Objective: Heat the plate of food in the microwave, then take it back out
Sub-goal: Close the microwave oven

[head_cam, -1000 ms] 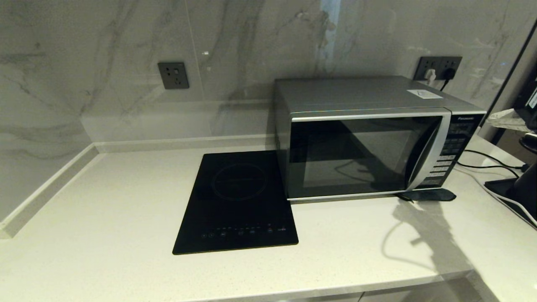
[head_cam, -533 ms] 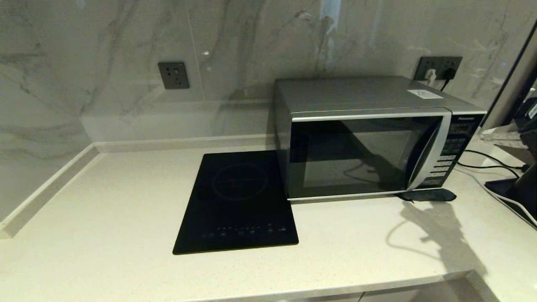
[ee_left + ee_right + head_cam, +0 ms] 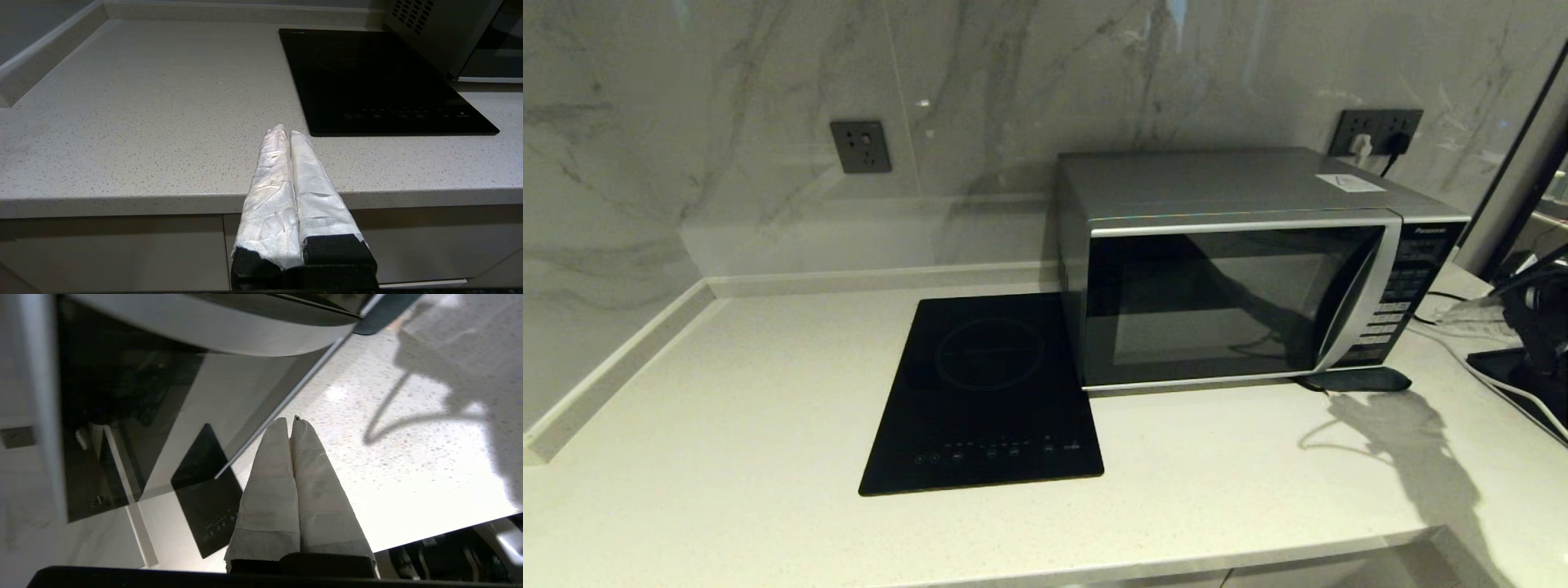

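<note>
The silver microwave (image 3: 1233, 302) stands at the back right of the counter with its dark glass door shut against the curved handle (image 3: 1356, 294). Its door also fills part of the right wrist view as the microwave (image 3: 122, 396), and its vented side shows in the left wrist view as the microwave (image 3: 433, 36). The plate of food is out of view in every frame. My right gripper (image 3: 289, 419) is shut and empty, hanging beside the button panel at the right, where the right gripper (image 3: 1454, 314) shows faintly. My left gripper (image 3: 286, 130) is shut and empty, parked low before the counter's front edge.
A flat black induction cooktop (image 3: 988, 392) lies left of the microwave. A dark flat piece (image 3: 1356, 380) sits under the microwave's front right corner. Cables (image 3: 1478, 314) and a black stand (image 3: 1515, 371) crowd the right end. Wall outlets (image 3: 860, 147) are behind.
My right arm has come down and leftward at the right edge, towards the microwave's button panel, and its shadow on the counter has slid right. The microwave door stays shut.
</note>
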`<state>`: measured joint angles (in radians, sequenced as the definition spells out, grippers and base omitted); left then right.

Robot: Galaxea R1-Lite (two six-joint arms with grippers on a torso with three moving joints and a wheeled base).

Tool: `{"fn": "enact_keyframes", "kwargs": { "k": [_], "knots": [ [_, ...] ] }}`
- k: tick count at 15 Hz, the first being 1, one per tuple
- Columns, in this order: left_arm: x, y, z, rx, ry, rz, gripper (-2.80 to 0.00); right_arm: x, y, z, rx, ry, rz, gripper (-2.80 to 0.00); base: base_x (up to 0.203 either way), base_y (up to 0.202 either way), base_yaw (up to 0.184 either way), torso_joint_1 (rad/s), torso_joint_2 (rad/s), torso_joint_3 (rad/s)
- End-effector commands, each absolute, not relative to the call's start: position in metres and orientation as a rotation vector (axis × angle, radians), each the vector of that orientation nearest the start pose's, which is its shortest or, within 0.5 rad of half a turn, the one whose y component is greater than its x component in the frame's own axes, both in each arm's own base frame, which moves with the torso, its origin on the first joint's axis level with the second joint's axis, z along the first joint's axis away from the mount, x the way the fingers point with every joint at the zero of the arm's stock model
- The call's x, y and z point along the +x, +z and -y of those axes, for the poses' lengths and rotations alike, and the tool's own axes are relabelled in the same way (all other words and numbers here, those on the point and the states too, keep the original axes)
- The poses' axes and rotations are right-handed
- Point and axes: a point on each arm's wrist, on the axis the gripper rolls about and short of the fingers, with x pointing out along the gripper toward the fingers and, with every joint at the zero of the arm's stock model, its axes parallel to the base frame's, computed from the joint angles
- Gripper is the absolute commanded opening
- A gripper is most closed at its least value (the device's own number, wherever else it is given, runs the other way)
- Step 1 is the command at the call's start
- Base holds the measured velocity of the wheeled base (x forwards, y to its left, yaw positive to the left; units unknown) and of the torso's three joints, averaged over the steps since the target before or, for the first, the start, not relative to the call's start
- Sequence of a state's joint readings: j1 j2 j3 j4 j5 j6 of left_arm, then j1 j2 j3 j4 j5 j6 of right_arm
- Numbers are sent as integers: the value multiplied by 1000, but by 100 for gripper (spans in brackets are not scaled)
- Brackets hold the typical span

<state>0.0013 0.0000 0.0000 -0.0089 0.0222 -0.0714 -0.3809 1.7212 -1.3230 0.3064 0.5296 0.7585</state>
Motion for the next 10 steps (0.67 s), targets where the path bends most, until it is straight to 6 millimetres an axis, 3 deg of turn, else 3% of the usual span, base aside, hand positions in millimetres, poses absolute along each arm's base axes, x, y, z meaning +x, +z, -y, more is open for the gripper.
{"fn": "enact_keyframes", "kwargs": {
  "k": [1,10],
  "knots": [
    [-23,76,0,-72,24,9,-280,302,212,113,1070,-142,-722,-280,0,0,0,0,0,0],
    [-23,76,0,-72,24,9,-280,311,163,127,966,-295,-704,-280,0,0,0,0,0,0]
  ]
}}
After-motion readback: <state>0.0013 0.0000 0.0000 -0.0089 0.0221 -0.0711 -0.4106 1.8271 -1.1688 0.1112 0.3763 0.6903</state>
